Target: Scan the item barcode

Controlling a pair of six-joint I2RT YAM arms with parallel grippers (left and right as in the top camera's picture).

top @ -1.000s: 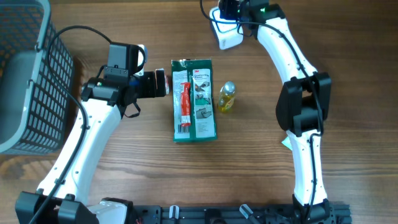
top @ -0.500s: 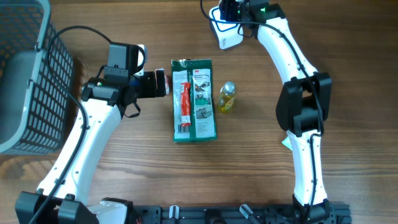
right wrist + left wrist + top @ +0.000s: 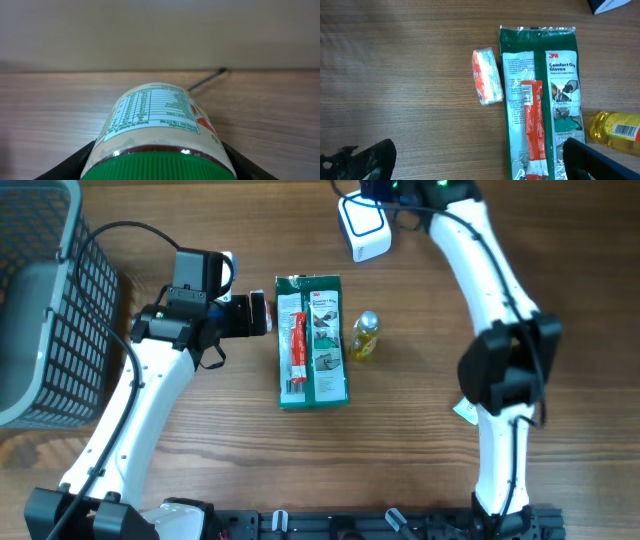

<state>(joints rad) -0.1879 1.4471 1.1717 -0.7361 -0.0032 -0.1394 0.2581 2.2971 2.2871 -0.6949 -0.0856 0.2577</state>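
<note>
- The left gripper (image 3: pixel 262 315) sits at the left of the table with its fingers spread wide and nothing between them.
- A green glove packet (image 3: pixel 312 340) lies just beside it at 3 o'clock, its long axis running 12 to 6.
- A yellow bottle (image 3: pixel 365 337) lies just past the packet's right edge.
- The white scanner (image 3: pixel 363 227) rests near the table's top edge, at about 1 o'clock from the packet and well apart from the left gripper.
- The right arm reaches to the top edge, so the right gripper (image 3: pixel 160 165) is by far the nearer one. The scanner lies at roughly 7 o'clock from that arm's tip.
- The right fingers (image 3: pixel 82 161) are part-closed around a jar (image 3: pixel 155 120) with a green lid, one finger on each side.
- The jar's long axis points straight out from the wrist, lid toward the camera. A nutrition panel faces up and no barcode shows.
- The jar has been at the scanner and is now being carried away from it.
</note>
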